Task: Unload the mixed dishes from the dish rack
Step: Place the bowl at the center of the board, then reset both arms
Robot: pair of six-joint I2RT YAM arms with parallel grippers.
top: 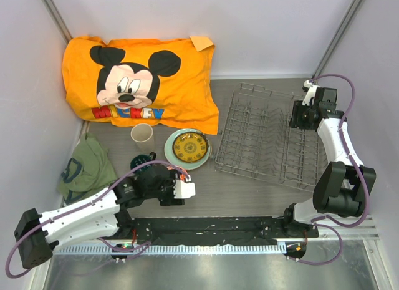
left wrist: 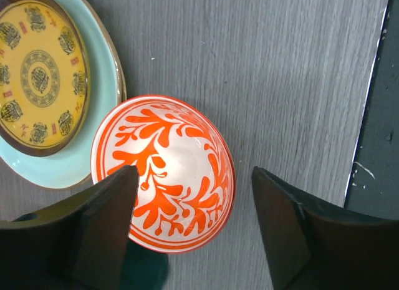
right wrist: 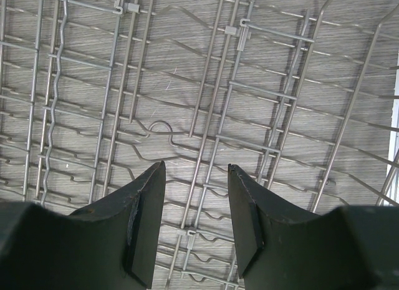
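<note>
In the left wrist view a small red-orange patterned bowl sits upright on the grey table. My left gripper hangs open over it, one finger above its left rim and the other off to its right, gripping nothing. Beside the bowl lie the pale-green plate with a yellow-brown centre and a dark teal mug. From above, my left gripper hides the bowl. The plate, teal mug and beige cup stand close together. The dish rack shows no dishes. My right gripper is open above its wires.
An orange Mickey pillow fills the far left of the table. A green cloth lies at the left edge near the mug. A black strip runs along the table's near edge. Grey walls close in both sides.
</note>
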